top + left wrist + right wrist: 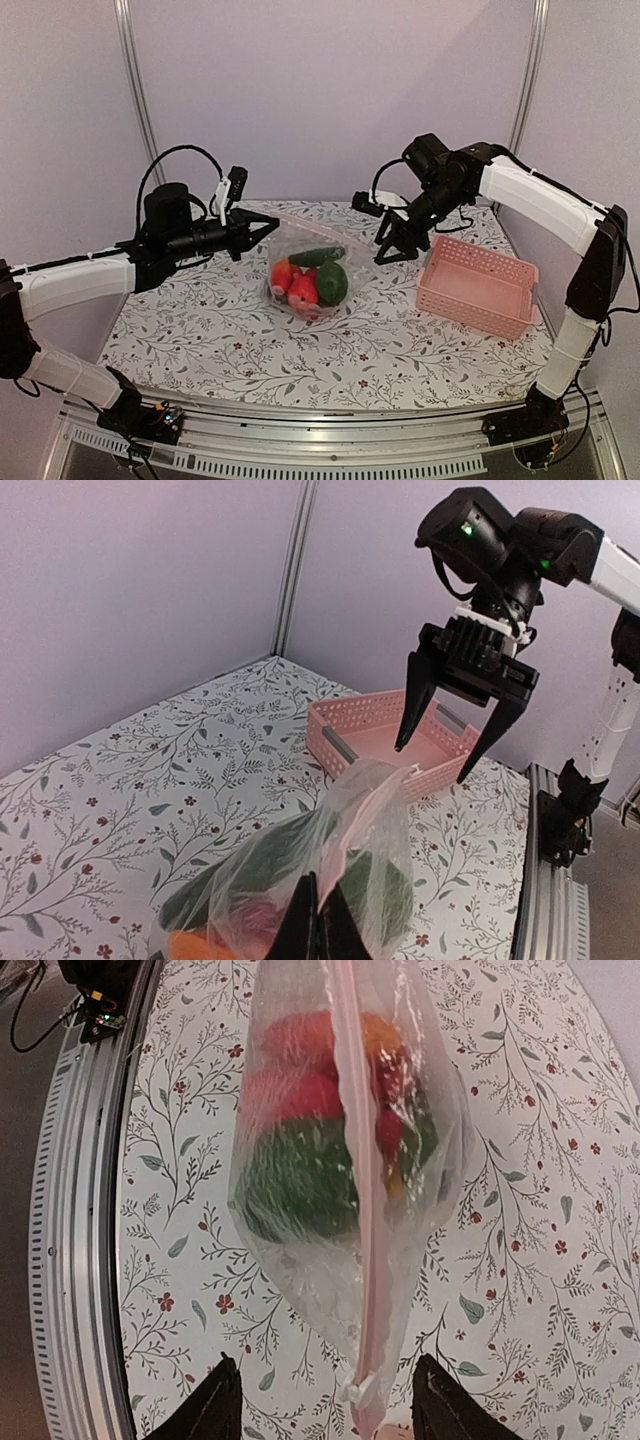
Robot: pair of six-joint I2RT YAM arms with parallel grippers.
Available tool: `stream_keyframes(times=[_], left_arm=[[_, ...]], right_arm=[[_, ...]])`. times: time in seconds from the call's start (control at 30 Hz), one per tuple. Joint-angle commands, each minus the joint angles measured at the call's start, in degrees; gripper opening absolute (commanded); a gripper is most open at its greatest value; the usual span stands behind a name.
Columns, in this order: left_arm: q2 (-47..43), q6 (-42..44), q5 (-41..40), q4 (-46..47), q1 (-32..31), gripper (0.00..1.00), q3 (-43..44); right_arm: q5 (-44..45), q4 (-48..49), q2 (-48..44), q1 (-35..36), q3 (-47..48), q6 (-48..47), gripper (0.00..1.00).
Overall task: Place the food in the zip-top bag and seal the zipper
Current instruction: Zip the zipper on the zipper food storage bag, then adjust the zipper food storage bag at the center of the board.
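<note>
The clear zip-top bag (300, 240) rests mid-table with the food inside it. A green piece (332, 282), red pieces (303, 290) and a long cucumber (317, 257) show through the plastic. My left gripper (320, 905) is shut on the left end of the pink zipper (365, 810) and holds that edge up. My right gripper (395, 250) hangs open just past the bag's right end. Its fingers (222, 1400) stand on either side of the zipper (365, 1210) without touching it. A small white slider (357, 1392) sits at that end.
A pink lattice basket (480, 285) stands to the right of the bag, close behind my right gripper (431, 764). The floral table top (220, 330) ends at a metal rail (330, 440) along the near edge. Walls close in the back and sides.
</note>
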Motion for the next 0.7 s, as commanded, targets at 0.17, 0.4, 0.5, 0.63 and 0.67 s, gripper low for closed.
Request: stream_keyframes(times=[0.17,0.4,0.5,0.63,0.67], left_arm=[[2.11,0.59,1.01,1.57,0.86,0.0,1.5],[7.76,1.96,2.71,1.19,2.31,0.0,7.53],[10.26,2.31,3.74,0.76,3.2,0.0,10.72],[13.98,3.63,4.26,0.48,3.98,0.0,15.63],[15.26,4.09,4.17,0.27,4.26,0.0,17.4]], right_arm=[[3.57,6.23,6.2,3.62,7.94,4.49,0.57],[-3.46,1.97,10.91,3.84,12.83,1.7,0.46],[-3.8,0.9,11.71,4.24,13.16,1.31,0.37],[3.02,4.51,11.14,4.04,13.41,1.89,0.07],[4.71,6.33,10.83,3.57,13.53,2.12,0.01]])
